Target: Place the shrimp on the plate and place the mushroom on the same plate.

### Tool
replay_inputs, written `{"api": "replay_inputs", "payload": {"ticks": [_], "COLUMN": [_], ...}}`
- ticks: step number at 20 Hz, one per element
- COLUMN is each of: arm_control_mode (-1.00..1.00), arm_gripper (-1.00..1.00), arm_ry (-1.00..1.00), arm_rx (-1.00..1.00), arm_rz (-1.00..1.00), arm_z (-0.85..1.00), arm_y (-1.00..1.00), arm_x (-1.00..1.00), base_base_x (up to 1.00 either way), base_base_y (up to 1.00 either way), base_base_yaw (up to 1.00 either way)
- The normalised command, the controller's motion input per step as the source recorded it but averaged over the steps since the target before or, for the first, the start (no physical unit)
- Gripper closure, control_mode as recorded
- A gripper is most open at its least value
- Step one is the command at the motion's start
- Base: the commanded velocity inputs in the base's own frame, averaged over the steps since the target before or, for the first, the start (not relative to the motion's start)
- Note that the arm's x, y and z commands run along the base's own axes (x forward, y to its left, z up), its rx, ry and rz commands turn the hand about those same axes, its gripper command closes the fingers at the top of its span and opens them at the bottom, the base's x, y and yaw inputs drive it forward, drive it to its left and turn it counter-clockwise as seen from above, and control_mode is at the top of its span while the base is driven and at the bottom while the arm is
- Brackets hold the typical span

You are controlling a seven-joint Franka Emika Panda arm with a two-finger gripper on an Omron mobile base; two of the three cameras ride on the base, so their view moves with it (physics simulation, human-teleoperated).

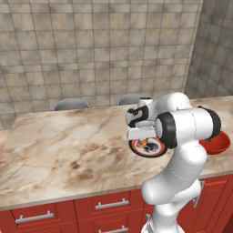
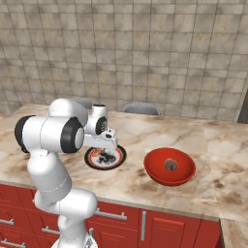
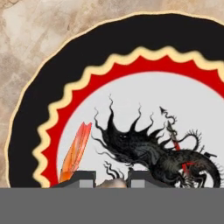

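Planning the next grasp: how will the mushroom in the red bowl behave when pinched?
The mushroom looks small and rounded, so it is probably light but may roll or slip out of a pinch. It sits at the bottom of the red bowl, whose curved wall would likely send it back to the centre if nudged.

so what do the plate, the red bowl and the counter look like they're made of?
Plate: glazed ceramic by the look, smooth, with a crisp printed black rim, red ring and dark figure.
Red bowl: plain, evenly coloured, faint sheen; glazed ceramic or plastic, can't tell which.
Counter: polished stone, likely marble, going by the beige surface with brown veining.
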Motion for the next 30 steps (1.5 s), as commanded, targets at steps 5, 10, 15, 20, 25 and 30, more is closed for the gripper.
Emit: {"api": "replay_inputs", "payload": {"ticks": [5,10,15,20,25,30], "arm_control_mode": [-1.00,-1.00,-1.00,-1.00,-1.00,-1.00], "arm_gripper": [-1.00,-1.00,-1.00,-1.00,-1.00,-1.00], "arm_ry": [0.00,0.00,0.00,0.00,0.00,0.00], "arm_rx": [0.00,0.00,0.00,0.00,0.00,0.00], "arm_rz": [0.00,0.00,0.00,0.00,-0.03,-0.08], "arm_z": [0.00,0.00,0.00,0.10,0.41,0.50], "arm_y": [0.00,0.00,0.00,0.00,-0.24,-0.30], "arm_x": [0.00,0.00,0.00,0.00,-0.07,-0.08], "base_base_x": [0.00,0.00,0.00,0.00,0.00,0.00], "base_base_y": [0.00,0.00,0.00,0.00,0.00,0.00], "base_base_yaw": [0.00,0.00,0.00,0.00,0.00,0.00]}}
